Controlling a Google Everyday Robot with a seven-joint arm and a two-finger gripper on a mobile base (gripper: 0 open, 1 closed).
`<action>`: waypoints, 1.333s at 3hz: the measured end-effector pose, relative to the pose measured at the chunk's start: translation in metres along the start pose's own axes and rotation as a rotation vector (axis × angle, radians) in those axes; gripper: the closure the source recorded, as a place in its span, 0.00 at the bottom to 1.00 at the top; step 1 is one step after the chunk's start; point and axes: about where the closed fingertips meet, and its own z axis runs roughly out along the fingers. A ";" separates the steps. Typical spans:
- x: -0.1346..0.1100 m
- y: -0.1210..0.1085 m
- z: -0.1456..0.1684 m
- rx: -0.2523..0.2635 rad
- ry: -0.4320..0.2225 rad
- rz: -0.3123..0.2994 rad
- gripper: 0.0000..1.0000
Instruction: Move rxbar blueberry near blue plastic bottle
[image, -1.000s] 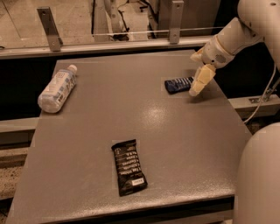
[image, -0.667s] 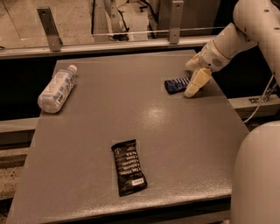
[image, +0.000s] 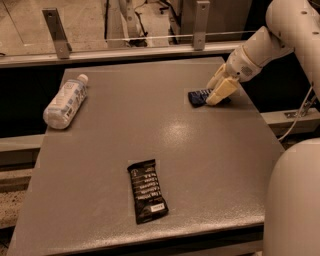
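The rxbar blueberry (image: 198, 96), a small dark blue wrapper, lies flat at the table's far right. My gripper (image: 218, 85) is at the bar's right end. It is closing, with one cream finger (image: 215, 77) behind the bar and the other (image: 223, 92) in front, low over the table. The blue plastic bottle (image: 65, 101) lies on its side at the far left edge, its white cap pointing away from me. It is well apart from the bar.
A larger black wrapped bar (image: 146, 190) lies near the table's front middle. A metal rail with two posts (image: 56, 33) runs behind the table (image: 100, 165). The robot's white body (image: 295, 200) stands at the right front corner.
My gripper has shifted a little left and its fingers have been closing on the right end of the rxbar blueberry. The bottle and the black bar have not moved.
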 end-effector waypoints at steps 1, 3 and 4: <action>-0.002 0.000 -0.003 0.000 0.000 0.000 0.87; -0.029 0.006 -0.024 0.033 -0.033 -0.061 1.00; -0.062 0.012 -0.071 0.121 -0.063 -0.123 1.00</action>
